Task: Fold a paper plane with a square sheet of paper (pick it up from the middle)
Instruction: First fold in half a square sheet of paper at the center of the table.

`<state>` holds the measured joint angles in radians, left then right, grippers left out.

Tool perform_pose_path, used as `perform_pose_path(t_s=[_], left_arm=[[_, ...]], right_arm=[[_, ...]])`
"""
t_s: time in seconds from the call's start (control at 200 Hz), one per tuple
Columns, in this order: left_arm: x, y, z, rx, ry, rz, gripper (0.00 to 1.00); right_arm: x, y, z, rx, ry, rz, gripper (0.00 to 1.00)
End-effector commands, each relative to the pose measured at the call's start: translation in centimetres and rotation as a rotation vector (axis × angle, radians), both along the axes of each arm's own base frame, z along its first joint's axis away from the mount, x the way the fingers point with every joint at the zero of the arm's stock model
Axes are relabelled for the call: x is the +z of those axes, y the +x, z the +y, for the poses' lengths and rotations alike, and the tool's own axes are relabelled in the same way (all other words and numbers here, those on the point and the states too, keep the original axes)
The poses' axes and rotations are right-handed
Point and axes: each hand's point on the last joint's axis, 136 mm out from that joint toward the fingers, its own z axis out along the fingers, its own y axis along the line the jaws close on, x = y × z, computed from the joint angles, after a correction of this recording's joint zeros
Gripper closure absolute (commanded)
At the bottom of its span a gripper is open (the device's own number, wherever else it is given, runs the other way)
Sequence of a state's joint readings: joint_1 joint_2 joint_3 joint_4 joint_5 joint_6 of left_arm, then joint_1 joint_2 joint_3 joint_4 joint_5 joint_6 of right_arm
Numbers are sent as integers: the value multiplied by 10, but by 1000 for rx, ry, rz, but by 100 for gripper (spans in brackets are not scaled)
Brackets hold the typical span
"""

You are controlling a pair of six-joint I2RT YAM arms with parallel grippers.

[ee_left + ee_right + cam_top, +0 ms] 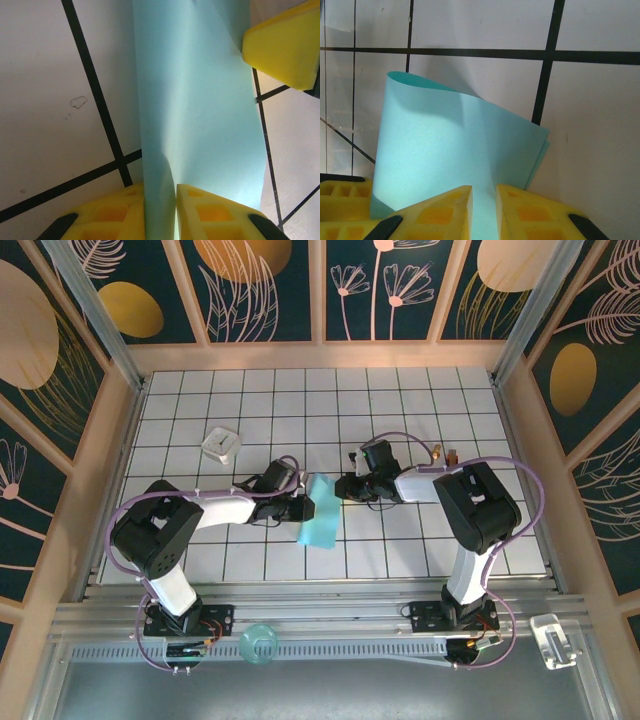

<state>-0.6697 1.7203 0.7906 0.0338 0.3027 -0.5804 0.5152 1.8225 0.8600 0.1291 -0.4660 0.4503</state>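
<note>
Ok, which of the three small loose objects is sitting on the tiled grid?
The white square block, beyond the left arm. The teal round piece and the clear block lie off the grid, on the metal base.

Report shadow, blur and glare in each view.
Top external: evenly lit, sharp. Left wrist: a shadow band runs down the square sheet of paper; the left gripper looks soft. Right wrist: the curled sheet shades the table behind it; no glare.

Light-blue paper (320,512), black-gridded white table (400,400)
</note>
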Motion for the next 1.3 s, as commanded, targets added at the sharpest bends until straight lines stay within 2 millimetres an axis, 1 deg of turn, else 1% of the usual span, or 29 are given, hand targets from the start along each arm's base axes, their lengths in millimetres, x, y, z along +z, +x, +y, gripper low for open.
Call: perform_pose_path(t_s=[0.0, 0.12, 0.195, 0.21, 0.305, 0.42, 0.53, 0.575, 0.631, 0.771, 0.876, 1.081, 1.296], left_arm=[[-22, -32, 11, -50, 72, 137, 74], [-13, -29, 8, -37, 53, 124, 62], [-15, -33, 10, -31, 55, 142, 56], [-7, -31, 9, -29, 40, 125, 54], [-2, -38, 10, -30, 32, 133, 47], [4, -49, 8, -53, 7, 152, 42], [-3, -63, 9, -79, 25, 185, 40], [-5, -67, 8, -86, 18, 200, 42], [-7, -69, 6, -92, 17, 206, 47], [-6, -63, 7, -84, 33, 182, 60], [-6, -63, 6, -82, 29, 183, 66], [-7, -61, 7, -70, 32, 180, 73], [-10, -61, 8, -57, 39, 184, 77]], right_arm=[[-30, -2, -16, -24, -115, 28, 81], [-33, -5, -18, -24, -122, 37, 81], [-35, -7, -19, -25, -125, 44, 81], [-35, -7, -19, -25, -125, 43, 81], [-36, -8, -19, -25, -128, 47, 81], [-38, -8, -20, -25, -132, 49, 82], [-39, -8, -20, -25, -134, 49, 82], [-39, -7, -20, -26, -133, 48, 82], [-40, -7, -20, -25, -135, 51, 82], [-40, -7, -20, -25, -137, 49, 82], [-39, -6, -20, -23, -140, 46, 82], [-37, -4, -19, -21, -136, 42, 82], [-30, -1, -15, -16, -123, 28, 81]])
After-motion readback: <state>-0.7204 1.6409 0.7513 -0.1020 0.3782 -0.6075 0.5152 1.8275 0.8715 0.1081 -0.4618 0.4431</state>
